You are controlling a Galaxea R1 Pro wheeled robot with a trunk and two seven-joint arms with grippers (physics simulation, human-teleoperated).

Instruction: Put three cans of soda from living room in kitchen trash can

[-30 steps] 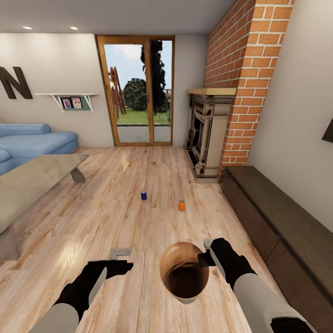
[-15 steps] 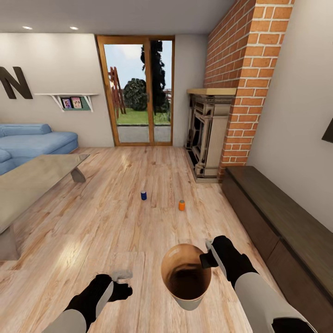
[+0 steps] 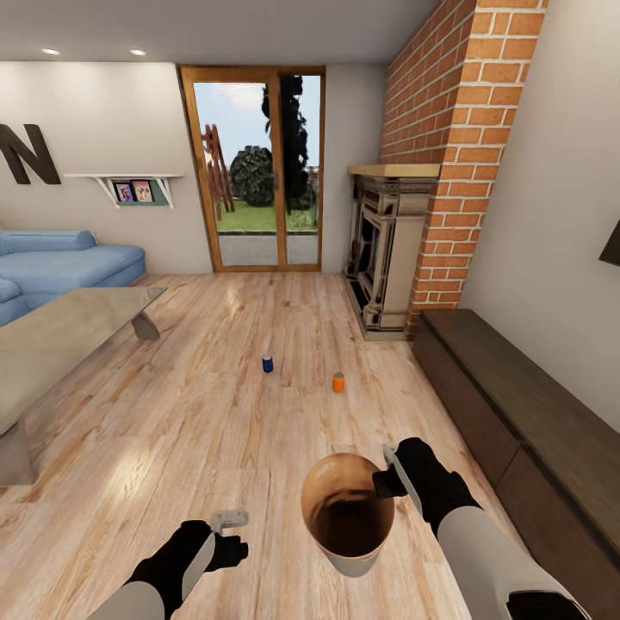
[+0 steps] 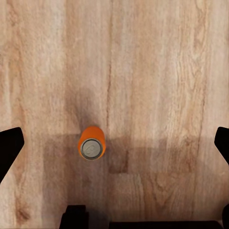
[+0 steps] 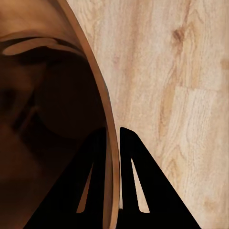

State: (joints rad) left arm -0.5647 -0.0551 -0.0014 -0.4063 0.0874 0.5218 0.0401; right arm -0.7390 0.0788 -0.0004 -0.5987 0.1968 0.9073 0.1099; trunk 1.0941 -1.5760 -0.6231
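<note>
1. Your right gripper (image 3: 387, 472) pinches the rim of the bin (image 3: 347, 517): in the right wrist view one finger (image 5: 90, 176) sits inside the wall and the other outside, pressed against it. You hold the bin mouth-up off the floor (image 3: 284, 413), presumably so cans can be dropped in on the spot.
2. Your left gripper (image 4: 114, 143) is spread wide and points straight down; its fingertips show at either edge of the left wrist view.
3. An orange can (image 4: 91, 143) stands upright on the floor under that gripper, off-centre toward one finger. Judgement: shift sideways before descending.
4. A blue can (image 3: 268, 364) and a second orange can (image 3: 338, 382) stand upright further ahead, well apart, between the coffee table (image 3: 60, 331) and the fireplace (image 3: 387, 250).
5. No cans are visible in the bin; all three appear outstanding.
</note>
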